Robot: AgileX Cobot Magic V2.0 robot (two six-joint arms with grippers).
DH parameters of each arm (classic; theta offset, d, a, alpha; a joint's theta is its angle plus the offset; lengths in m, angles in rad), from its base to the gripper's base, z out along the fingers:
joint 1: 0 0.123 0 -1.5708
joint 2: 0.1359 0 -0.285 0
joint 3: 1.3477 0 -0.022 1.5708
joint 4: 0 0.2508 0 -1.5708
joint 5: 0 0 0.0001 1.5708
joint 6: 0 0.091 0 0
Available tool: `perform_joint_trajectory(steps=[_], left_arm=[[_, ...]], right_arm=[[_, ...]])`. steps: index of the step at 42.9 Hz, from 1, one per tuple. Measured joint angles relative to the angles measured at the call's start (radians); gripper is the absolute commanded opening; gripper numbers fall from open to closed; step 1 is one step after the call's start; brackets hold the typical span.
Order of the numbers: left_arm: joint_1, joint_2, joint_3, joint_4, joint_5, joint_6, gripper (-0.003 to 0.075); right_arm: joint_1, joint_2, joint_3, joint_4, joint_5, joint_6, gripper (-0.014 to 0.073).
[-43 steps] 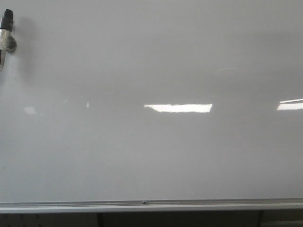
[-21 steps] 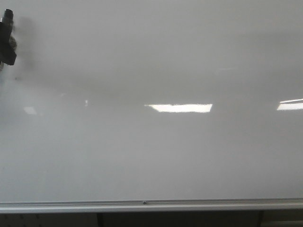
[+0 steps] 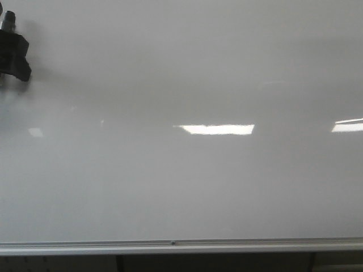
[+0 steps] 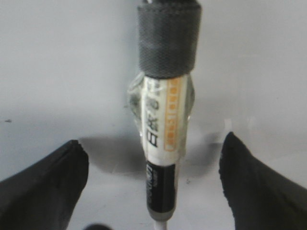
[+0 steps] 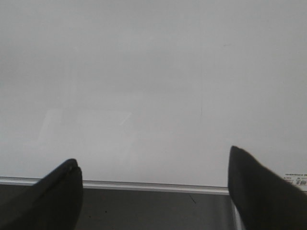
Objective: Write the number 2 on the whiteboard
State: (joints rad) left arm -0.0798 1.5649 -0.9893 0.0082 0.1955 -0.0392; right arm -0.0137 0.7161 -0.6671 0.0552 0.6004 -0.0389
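Note:
The whiteboard (image 3: 198, 181) is glossy pale grey and fills the front view. No number 2 shows on it. A marker (image 4: 163, 120) with a white label and a grey cap lies on the board at the far upper left; only its dark end (image 3: 8, 20) shows in the front view. My left gripper (image 3: 14, 54) is open, its fingers either side of the marker without touching it (image 4: 153, 143). My right gripper (image 5: 152, 156) is open and empty over the whiteboard's (image 5: 144, 72) lower edge. It is out of the front view.
A silver edge rail (image 3: 227, 245) runs along the board's near side, and it also shows in the right wrist view (image 5: 153, 186). Bright rectangular light reflections (image 3: 215, 129) lie across the board's middle and right. A dark surface (image 5: 144, 211) lies below the rail.
My left gripper has come into the front view from the left and now covers the marker's lower part. The marker has not moved.

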Motion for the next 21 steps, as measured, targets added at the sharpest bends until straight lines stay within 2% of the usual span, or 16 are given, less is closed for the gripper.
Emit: perform_joint_trajectory(steps=[5,9,21], left_arm=[[0.0,0.0,0.0,0.0,0.002,0.0,0.035],[0.0,0.0,0.0,0.0,0.007,0.0,0.0312],[0.0,0.0,-0.005,0.0,0.019,0.0,0.0295]], right_arm=[[0.0,0.0,0.0,0.0,0.0,0.0,0.0634],[0.0,0.0,0.0,0.0,0.0,0.0,0.0634],[0.0,0.0,0.0,0.0,0.0,0.0,0.0634]])
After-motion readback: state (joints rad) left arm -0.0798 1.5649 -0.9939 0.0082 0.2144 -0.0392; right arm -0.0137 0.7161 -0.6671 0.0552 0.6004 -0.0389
